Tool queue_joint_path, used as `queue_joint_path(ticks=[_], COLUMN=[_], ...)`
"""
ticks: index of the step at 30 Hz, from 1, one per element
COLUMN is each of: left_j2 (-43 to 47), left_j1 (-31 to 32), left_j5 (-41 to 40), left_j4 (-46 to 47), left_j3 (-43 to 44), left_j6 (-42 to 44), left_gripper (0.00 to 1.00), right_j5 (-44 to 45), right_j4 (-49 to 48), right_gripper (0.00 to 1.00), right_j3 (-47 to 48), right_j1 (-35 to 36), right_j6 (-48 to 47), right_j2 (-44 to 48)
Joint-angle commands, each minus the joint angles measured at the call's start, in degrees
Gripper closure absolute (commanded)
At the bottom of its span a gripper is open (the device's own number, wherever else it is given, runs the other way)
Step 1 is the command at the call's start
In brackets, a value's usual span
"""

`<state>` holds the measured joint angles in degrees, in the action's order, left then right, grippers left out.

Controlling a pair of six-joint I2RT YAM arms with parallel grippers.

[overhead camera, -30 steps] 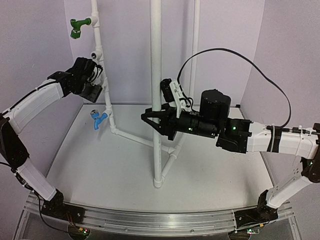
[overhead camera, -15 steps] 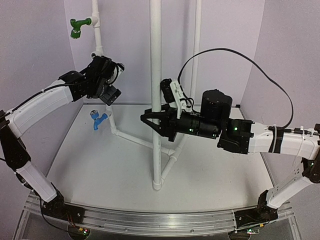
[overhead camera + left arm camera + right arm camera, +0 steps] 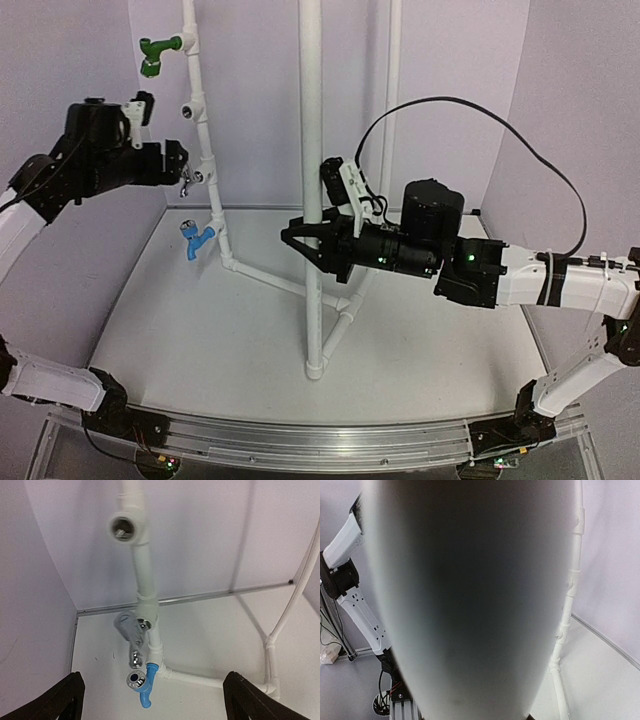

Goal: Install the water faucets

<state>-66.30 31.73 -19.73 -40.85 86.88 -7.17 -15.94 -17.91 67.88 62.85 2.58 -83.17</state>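
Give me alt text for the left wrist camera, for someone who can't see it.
A silver chrome faucet sits against a fitting on a white pipe, with a blue faucet just below it. An open socket faces the camera at the top, and two dark fingertips sit wide apart in the bottom corners.

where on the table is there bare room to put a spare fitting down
Bare table front-left, bordered by the blue faucet, the slanted pipe and the foot of the centre pipe. Also front-right, under the right arm. Crowded where the right gripper straddles the centre pipe.
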Motion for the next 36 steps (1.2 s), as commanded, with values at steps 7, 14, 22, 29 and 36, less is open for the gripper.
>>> queue_joint_path(ticks=[7,14,22,29,36], left_j2=[-4.86,-13.52,-16.27,-20.50,-20.60], left_j1=[-11.97,-13.44,-13.43,-13.43,-13.35], left_j5=[22.23,19.49,13.65,12.34,13.49], left_j4=[2.60,-0.69,0.79,-0.13,1.99], left_j3=[2.57,8.53,7.06,9.76,9.59], left_j6=[-18.62,-20.39,-16.03,-10.00,-4.10], left_gripper=[0.00,0.03,0.39,0.51,0.67], right_j5=[-2.45,-2.51,-2.95,-2.68,-2.66], right_j4=[-1.42,-1.10,-1.25,-1.16,-1.42], right_gripper=[1.00,1.00,1.00,1.00,1.00], right_j3=[1.51,2.03,2.17,1.75,1.45], right_j1=[0.37,0.37,0.37,0.38,0.42], right_j6=[7.18,6.94,6.97,6.34,6.80], right_j2=[-2.32,-1.77,-1.58,-1.28,-1.16])
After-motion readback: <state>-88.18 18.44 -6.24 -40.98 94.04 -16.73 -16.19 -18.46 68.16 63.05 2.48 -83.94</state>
